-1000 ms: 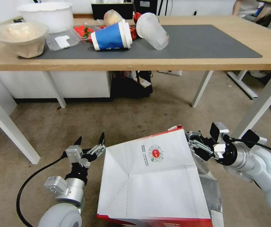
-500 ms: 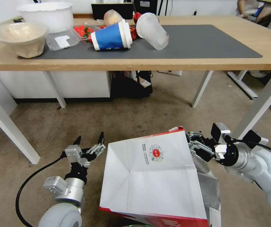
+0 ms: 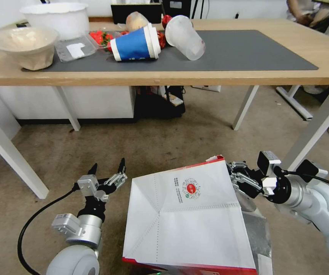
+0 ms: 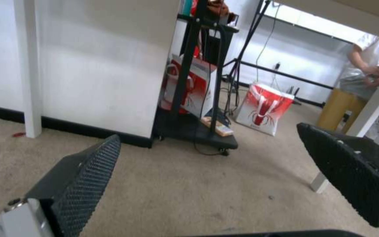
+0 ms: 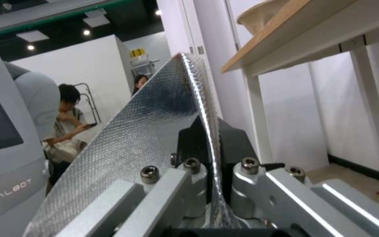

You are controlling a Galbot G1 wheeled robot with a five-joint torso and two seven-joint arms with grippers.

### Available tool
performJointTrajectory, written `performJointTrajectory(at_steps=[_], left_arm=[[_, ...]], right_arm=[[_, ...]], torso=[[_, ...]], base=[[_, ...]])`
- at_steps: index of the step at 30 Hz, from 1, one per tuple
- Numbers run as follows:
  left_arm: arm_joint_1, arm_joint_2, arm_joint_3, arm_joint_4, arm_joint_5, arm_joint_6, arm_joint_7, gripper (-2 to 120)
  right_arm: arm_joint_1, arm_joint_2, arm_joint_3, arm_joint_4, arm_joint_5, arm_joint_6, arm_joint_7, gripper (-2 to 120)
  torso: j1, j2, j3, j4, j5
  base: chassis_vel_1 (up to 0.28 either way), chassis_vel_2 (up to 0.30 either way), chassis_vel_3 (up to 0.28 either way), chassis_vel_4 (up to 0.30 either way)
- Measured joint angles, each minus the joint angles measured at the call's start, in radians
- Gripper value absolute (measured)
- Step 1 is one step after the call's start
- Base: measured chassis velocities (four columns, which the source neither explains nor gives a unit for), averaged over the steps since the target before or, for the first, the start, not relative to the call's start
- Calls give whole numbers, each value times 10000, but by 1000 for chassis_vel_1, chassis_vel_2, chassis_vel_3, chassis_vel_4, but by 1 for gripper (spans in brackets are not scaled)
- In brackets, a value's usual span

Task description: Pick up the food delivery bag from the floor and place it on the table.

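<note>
Above the carpeted floor in front of the table, we see the bag hanging tilted, its white panel up. Our right hand is clenched on the bag's foil-lined edge at its far right corner. Our left hand hovers just left of the bag, spread wide and grasping nothing.

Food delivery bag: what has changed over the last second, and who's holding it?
The food delivery bag has drifted slightly toward the robot's right with the right gripper, which stays clamped on its foil-lined edge. The left gripper stays open beside the bag, not touching it. The table and the cups on it are unchanged.
</note>
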Motion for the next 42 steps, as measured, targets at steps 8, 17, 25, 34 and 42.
performJointTrajectory(at_steps=[8, 17, 25, 34, 42], left_arm=[[27, -7, 9, -43, 0, 20, -6, 100], [47, -17, -1, -90, 53, 51, 10, 100], [35, -10, 2, -96, 70, 63, 5, 100], [29, 0, -3, -107, 75, 64, -1, 100], [51, 0, 4, -108, 121, 59, 5, 100]], right_arm=[[-155, 7, 81, 95, -68, 12, -3, 0], [-254, 25, 142, 151, -135, 31, -4, 0], [-337, 6, 190, 195, -195, 37, -9, 0], [-389, -65, 257, 221, -200, 44, -16, 0], [-477, -56, 295, 271, -236, 54, -17, 0]], torso=[[3, 117, 118, 0, 0], [49, 534, 488, 0, 0], [73, 857, 787, 0, 0], [133, 1214, 1083, 0, -1], [201, 1529, 1332, 1, 0]], base=[[0, 0, 0, 0], [0, 0, 0, 0], [0, 0, 0, 0], [0, 0, 0, 0], [0, 0, 0, 0]])
